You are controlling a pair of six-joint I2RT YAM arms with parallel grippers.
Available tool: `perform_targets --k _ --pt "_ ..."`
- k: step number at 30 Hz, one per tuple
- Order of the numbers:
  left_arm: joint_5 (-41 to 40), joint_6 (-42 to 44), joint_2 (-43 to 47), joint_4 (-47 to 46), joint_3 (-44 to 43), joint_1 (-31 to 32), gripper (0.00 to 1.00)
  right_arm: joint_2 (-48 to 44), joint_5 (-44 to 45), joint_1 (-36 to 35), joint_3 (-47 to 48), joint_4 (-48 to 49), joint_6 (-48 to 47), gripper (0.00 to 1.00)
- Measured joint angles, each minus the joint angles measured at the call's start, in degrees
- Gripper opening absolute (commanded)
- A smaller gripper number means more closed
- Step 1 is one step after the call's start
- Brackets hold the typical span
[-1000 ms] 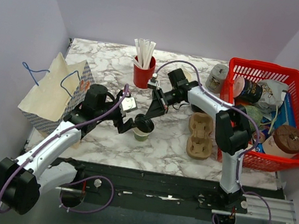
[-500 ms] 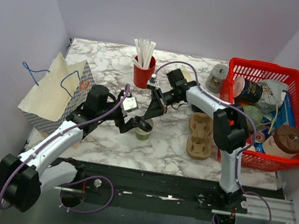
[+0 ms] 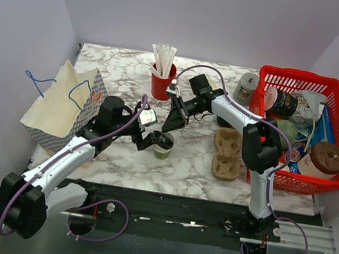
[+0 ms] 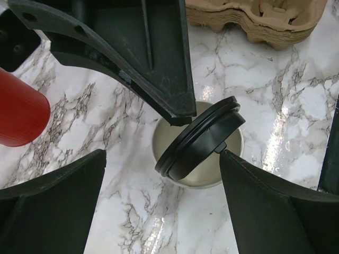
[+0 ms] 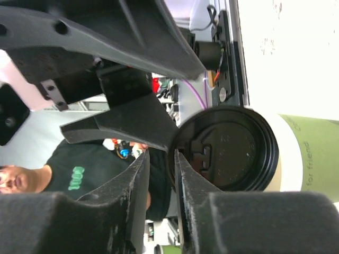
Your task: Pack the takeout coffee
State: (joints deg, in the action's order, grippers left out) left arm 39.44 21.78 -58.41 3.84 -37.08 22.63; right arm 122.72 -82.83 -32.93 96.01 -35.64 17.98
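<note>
Top external: paper cup (image 3: 163, 151) stands on the worktop (image 3: 192, 164), left hand (image 3: 152, 141) just left of it, right hand (image 3: 169, 127) at its far side. Left wrist: left hand spread wide; black lid (image 4: 201, 138) tilted on the cup. Right wrist: fingers nearly together at the lid's rim, grip unclear.

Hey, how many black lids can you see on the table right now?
1. The lid sits tilted on the cup, inside the open left pincer. Clutter in the basket on the right may hide more.
</note>
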Motion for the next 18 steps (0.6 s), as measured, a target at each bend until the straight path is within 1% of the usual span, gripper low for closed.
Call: perform_targets --k 3,11,15,18 --pt "0.0 -0.24 -0.28 -0.55 0.0 0.0 0.95 0.0 0.79 0.07 2.01 0.0 -0.02 0.43" --pt "0.0 -0.72 -1.77 -1.25 0.0 0.0 0.95 0.13 4.61 1.95 6.84 0.07 -1.36 0.49" --pt "0.0 -0.92 -2.45 -1.25 0.0 0.02 0.95 0.13 7.1 3.41 7.32 0.04 -2.67 0.5" --pt "0.0 -1.31 -2.91 -1.25 0.0 0.02 0.95 -0.07 10.19 4.33 7.34 0.0 -4.79 0.54"
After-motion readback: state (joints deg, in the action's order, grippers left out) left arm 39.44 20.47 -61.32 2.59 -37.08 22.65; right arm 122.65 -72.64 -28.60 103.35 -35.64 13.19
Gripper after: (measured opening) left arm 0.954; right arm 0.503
